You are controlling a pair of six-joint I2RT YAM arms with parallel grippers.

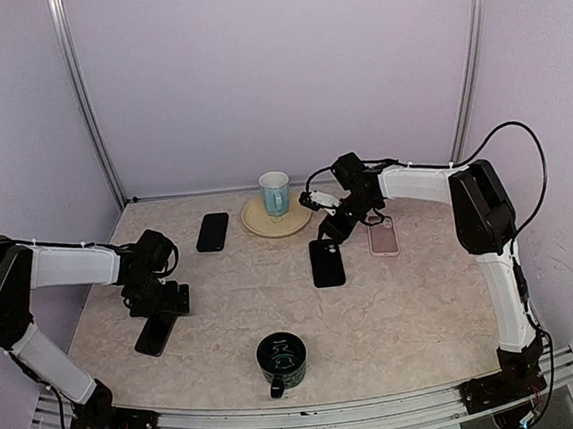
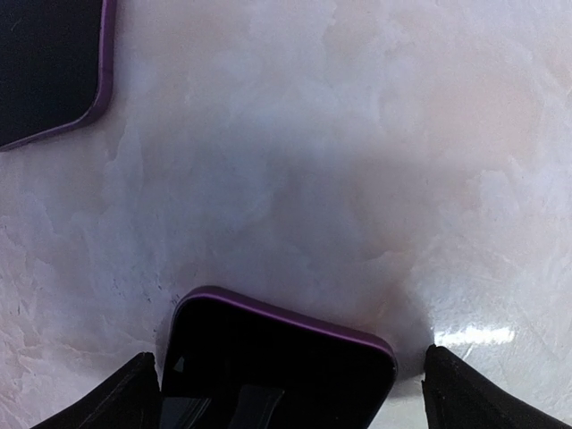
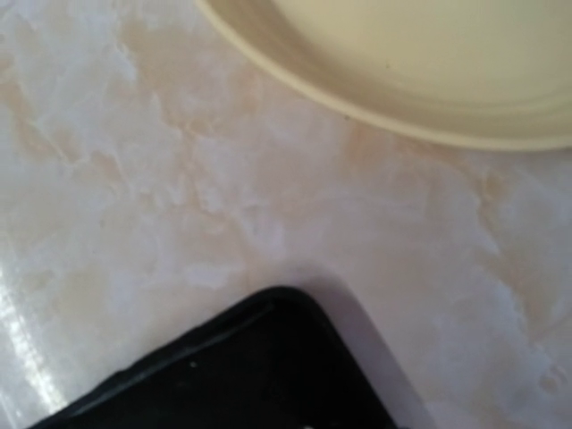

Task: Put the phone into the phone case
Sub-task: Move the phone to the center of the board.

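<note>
A dark phone with a purple edge [image 2: 277,357] lies flat on the table, seen from above as the phone [image 1: 154,334]. My left gripper [image 2: 284,398] stands open astride its far end, one finger on each side and neither touching; it is the left gripper [image 1: 160,306] in the top view. A second purple-edged phone [image 2: 49,67] lies farther back, the phone [image 1: 213,232]. My right gripper [image 1: 331,231] is at the far end of a black phone case [image 1: 327,263], which fills the bottom of the right wrist view as the case [image 3: 241,380] with its shadow beside it. That gripper's fingers are out of frame there.
A pink phone case [image 1: 383,235] lies right of the black one. A cream plate [image 1: 292,222] with a pale cup [image 1: 274,191] on it stands at the back centre, its rim [image 3: 375,112] just beyond the black case. A black mug [image 1: 281,360] sits near the front edge.
</note>
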